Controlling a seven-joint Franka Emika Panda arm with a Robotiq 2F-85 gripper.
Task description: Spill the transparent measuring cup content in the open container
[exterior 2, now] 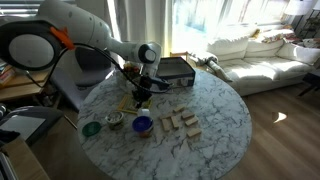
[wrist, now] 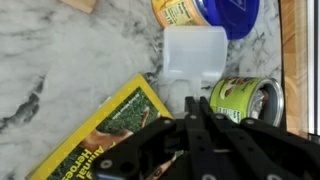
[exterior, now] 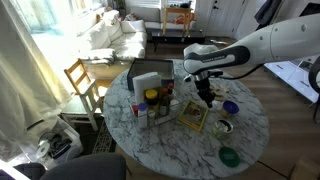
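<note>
Pincer [wrist: 198,108] looks closed in the wrist view, fingers nearly together, most likely with the measuring cup's handle between them. It hangs over the counter [exterior: 255,125], above the yellow book [wrist: 95,145]. Just ahead of the fingertips are the white measuring cup [wrist: 195,50], a green-label can [wrist: 245,100] and a blue-lidded jar [wrist: 215,12].

Measuring cup [exterior: 223,127] is most likely held by its handle in the pincer [exterior: 205,97]. The green-label can stands between the blue bowl [exterior: 231,106] and the green dish [exterior: 229,156], just off the book's edge. Another exterior view shows the same row: dish [exterior 2: 92,128], can [exterior 2: 116,120], bowl [exterior 2: 142,125].

Open container [exterior: 150,72] is at the far rim — well apart from the cup. Wooden blocks [exterior 2: 180,123] lie mid-counter.
</note>
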